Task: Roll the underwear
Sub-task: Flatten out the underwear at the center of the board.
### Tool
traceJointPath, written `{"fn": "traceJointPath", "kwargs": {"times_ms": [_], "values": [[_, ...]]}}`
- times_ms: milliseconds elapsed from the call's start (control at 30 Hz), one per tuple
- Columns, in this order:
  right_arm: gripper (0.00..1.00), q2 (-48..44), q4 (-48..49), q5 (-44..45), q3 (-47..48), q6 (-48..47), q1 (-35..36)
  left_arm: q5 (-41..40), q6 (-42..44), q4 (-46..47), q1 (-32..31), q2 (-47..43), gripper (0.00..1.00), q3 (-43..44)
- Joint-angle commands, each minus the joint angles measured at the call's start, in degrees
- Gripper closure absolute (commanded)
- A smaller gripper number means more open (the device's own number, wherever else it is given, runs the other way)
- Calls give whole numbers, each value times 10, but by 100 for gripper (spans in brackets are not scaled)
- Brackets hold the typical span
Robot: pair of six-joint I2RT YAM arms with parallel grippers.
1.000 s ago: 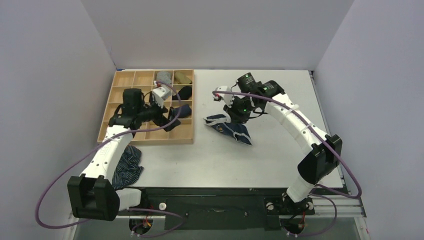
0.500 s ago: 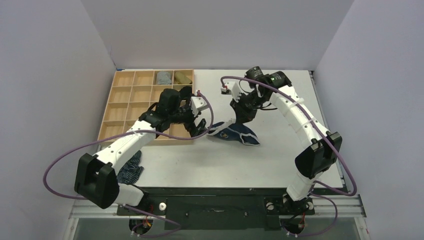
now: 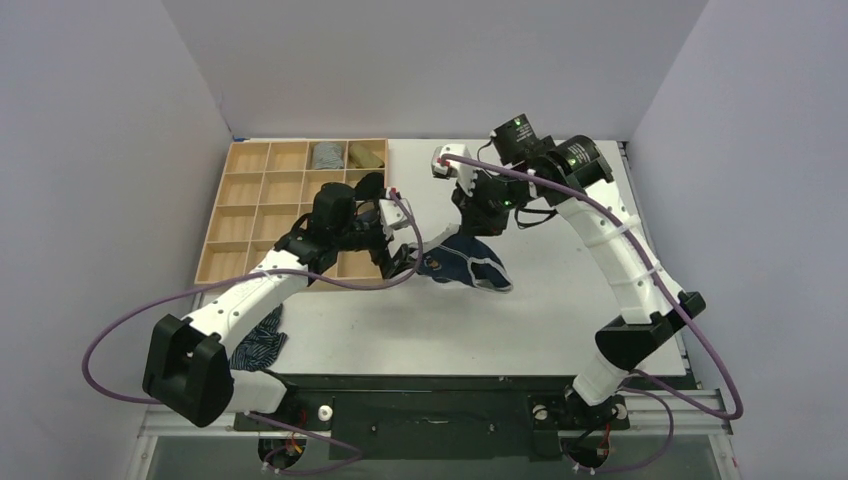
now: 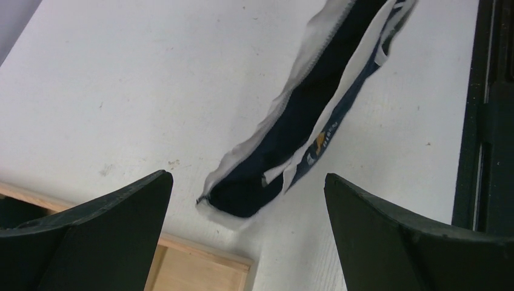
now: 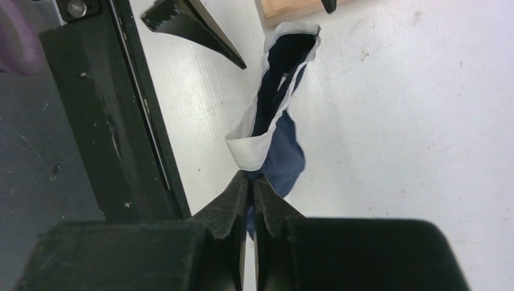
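From above, we see the navy, white-trimmed underwear (image 3: 470, 268) hanging above the table (image 3: 560, 330) just right of the wooden tray (image 3: 250, 190), under the right gripper (image 3: 478, 230). A striped garment (image 3: 258, 340) lies well apart. Our left wrist view shows the left gripper (image 4: 245, 182) spread wide around the underwear's near end. Our right wrist view shows the fingers pressed together, pinching the white waistband.

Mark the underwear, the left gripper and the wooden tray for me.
underwear (image 3: 475, 268), top view, navy fabric middle.
left gripper (image 4: 247, 177), left wrist view, midway between open jaws.
wooden tray (image 3: 243, 190), top view, bare cell floor.
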Motion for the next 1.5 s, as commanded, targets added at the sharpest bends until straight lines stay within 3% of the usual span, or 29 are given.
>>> {"fn": "traceJointPath", "kwargs": {"times_ms": [0,267,400,533,633,767,867,967,1133,1333,1467], "values": [[100,-46,-9,20,35,18,13,74,14,58,-1,-7,3,-7],[100,-92,3,27,-27,22,2,75,73,-50,0,-16,3,18],[100,-71,24,16,-98,20,-90,35,101,-102,0,-13,3,25],[100,18,44,11,-156,-3,-167,3,108,-107,0,-7,3,16],[100,140,67,26,-146,-7,-211,-2,102,-99,0,-7,3,9],[97,297,64,50,-28,-6,-261,-7,82,-63,-2,-6,3,-8],[92,364,62,70,71,5,-282,-12,67,-36,-6,6,3,-14],[93,394,70,93,105,15,-286,-27,40,-11,-11,27,3,-11],[94,361,115,90,30,18,-287,-57,-36,24,-23,129,3,32],[94,319,138,75,-32,21,-288,-67,-182,-35,-28,296,1,180],[94,312,140,69,-48,20,-289,-50,-245,-37,-30,368,7,249]]}}
